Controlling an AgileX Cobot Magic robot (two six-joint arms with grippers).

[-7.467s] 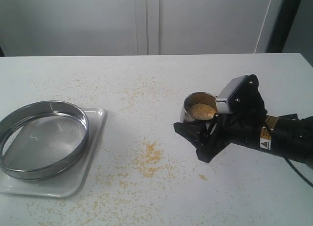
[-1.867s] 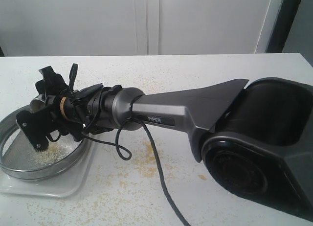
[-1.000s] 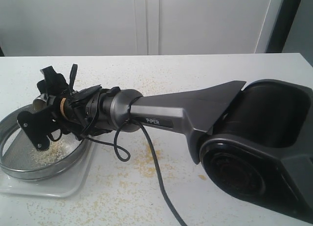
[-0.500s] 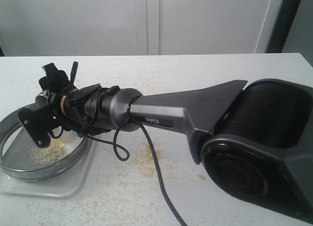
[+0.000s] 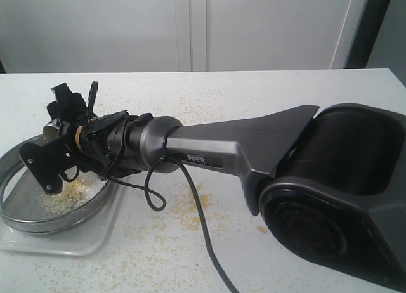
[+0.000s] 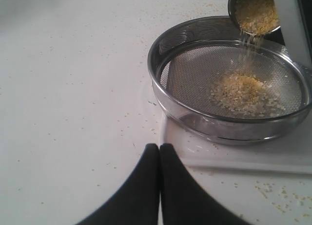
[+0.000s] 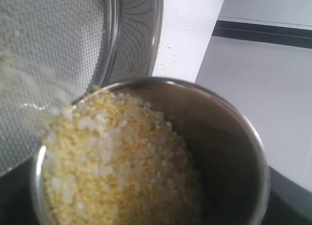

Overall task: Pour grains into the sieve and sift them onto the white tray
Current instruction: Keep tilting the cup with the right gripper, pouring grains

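Pouring: right gripper (image 5: 57, 118) clamps tilted cup (image 7: 229, 152) above sieve (image 6: 204, 125); grains (image 6: 241, 91) heap on its mesh; left gripper (image 6: 159, 147) pinched together.

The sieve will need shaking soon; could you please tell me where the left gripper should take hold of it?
Probably the thin upright steel wall of the sieve, on the side facing the left gripper, coming from above with one finger inside and one outside. The grains heap mid-mesh and the cup pours over the far side.
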